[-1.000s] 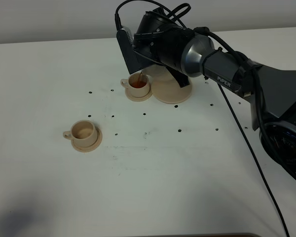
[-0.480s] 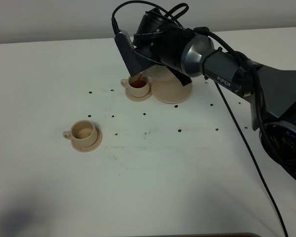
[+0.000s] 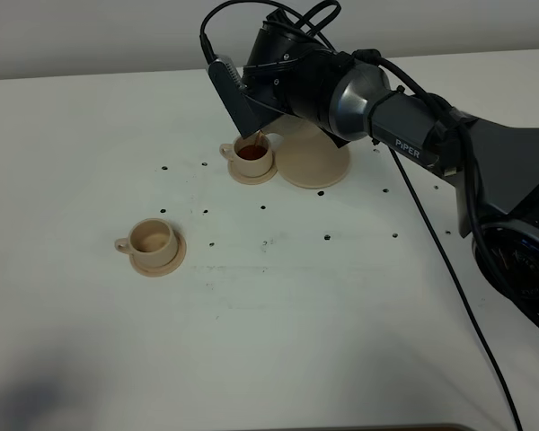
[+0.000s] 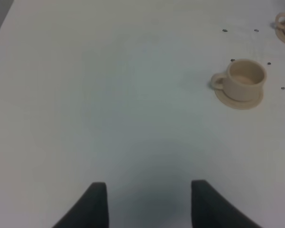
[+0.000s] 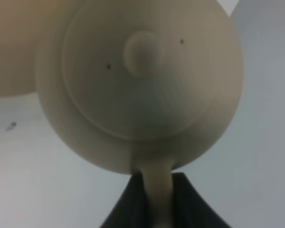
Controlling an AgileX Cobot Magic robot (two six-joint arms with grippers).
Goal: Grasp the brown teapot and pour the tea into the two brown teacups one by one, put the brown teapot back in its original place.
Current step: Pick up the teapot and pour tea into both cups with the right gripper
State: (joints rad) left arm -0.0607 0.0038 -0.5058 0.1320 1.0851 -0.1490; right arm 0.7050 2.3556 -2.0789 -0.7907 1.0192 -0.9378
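Lettering reading "PiPER" is printed in white on the dark right arm, which reaches over the wide saucer. No other writing can be read.

The brown teapot is held off the wide saucer, lifted and tipped just beside it, over the nearer-standing teacup; in the exterior view it is mostly hidden behind the wrist. The right gripper is pinched on the teapot's loop handle, which is seen squeezed between the two dark fingers in the right wrist view; the knobbed lid is seated on the pot.

The teacup touching, or nearly touching, the edge of the wide saucer is filled with reddish-brown tea and stands on its own small saucer. The second teacup is set well apart from the wide saucer, upright on its small saucer; only pale ceramic is seen inside it.

The left gripper is held spread, with nothing between its fingers, above bare white table, on the side of the second teacup away from the wide saucer.
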